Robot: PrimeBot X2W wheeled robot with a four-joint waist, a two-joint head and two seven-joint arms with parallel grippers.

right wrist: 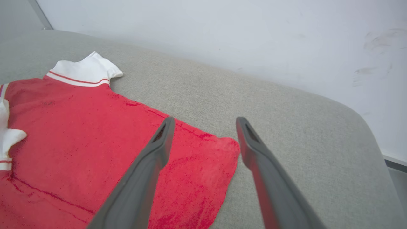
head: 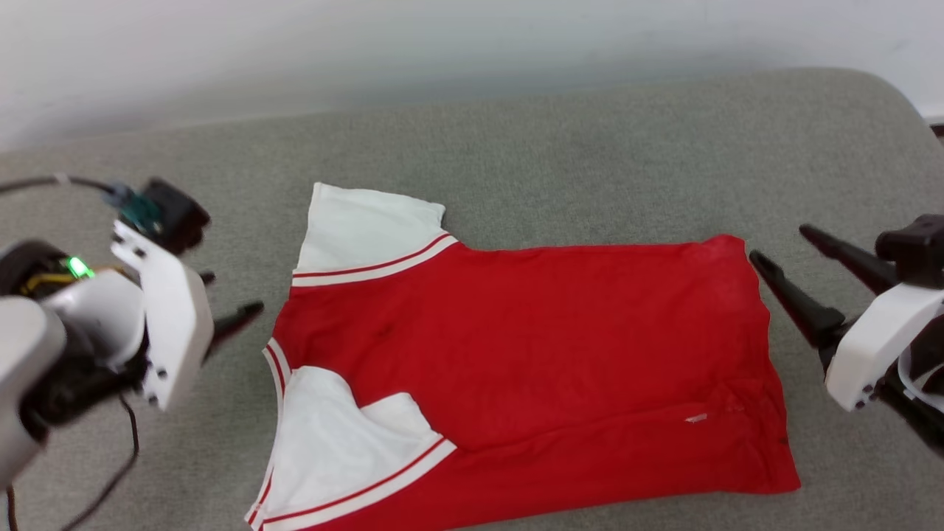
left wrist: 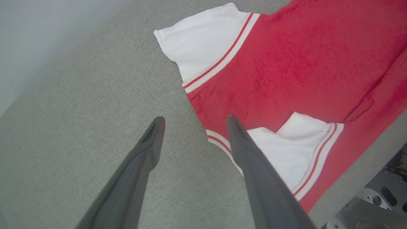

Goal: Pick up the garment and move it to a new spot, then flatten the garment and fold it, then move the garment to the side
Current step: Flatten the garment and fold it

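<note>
— Where's the shirt [head: 531,346]?
— Flat on the grey pad [head: 590,162], long axis 9 to 3: collar end by my left fingers [head: 240,316], hem by my right fingers [head: 793,299].
— Gripping?
— No, both pairs spread, empty. The folded-in sleeve [head: 339,435] at 7 o'clock is nearer my left, I'd say.
</note>
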